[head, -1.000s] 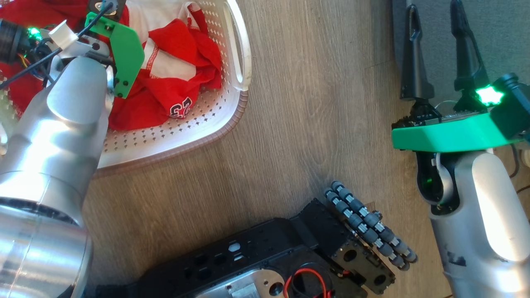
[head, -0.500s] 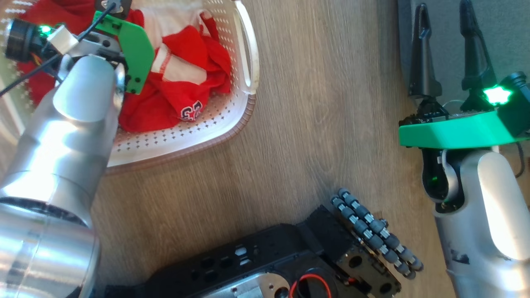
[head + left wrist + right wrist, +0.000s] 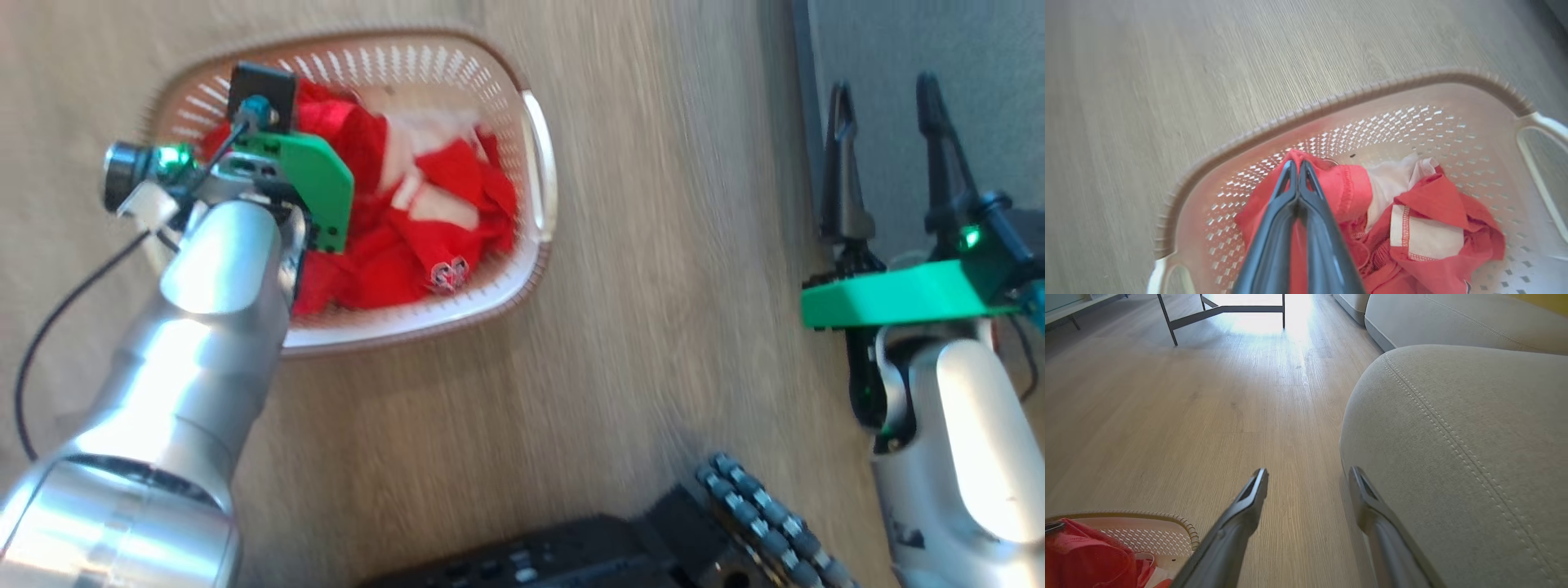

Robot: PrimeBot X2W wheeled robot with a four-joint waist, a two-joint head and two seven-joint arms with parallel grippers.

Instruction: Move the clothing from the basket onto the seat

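Left wrist view: the left tool (image 3: 1298, 165) is pinched together on a fold of the red clothing (image 3: 1437, 204), which lies in the basket (image 3: 1331, 102). I would lift it well clear before swinging right to the seat (image 3: 1474, 437), where the right tool (image 3: 1308, 472) hangs, fingers apart.

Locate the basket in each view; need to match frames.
Head view: basket sits upper left of centre, its long side handle facing right.
Left wrist view: basket takes up the lower right, rim arcing across the middle.
Right wrist view: basket is in the bottom left corner.
Shared landmark: the red clothing heaped inside it.
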